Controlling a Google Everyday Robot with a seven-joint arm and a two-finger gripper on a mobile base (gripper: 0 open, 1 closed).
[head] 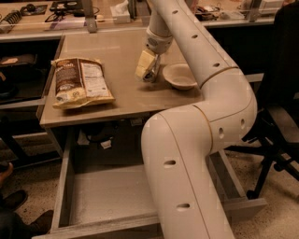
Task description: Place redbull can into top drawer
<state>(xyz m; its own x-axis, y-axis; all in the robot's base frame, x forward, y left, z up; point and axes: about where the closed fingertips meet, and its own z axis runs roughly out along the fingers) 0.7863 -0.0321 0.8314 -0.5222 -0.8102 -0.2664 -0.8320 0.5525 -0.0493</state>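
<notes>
My gripper (149, 73) reaches down to the beige table top (117, 46), right beside the left rim of the white bowl (179, 75). A small silver-grey shape at the gripper's tip (153, 73) looks like the redbull can, mostly hidden by the gripper. The top drawer (105, 193) stands pulled out below the table's front edge, with a bare grey bottom. My arm crosses in front of its right half.
A brown chip bag (80, 83) lies on the table's left side. A black chair (275, 140) stands to the right. Shoes (14, 200) show at the lower left of the floor. A cluttered counter (70, 9) with a tissue box (121, 13) runs behind the table.
</notes>
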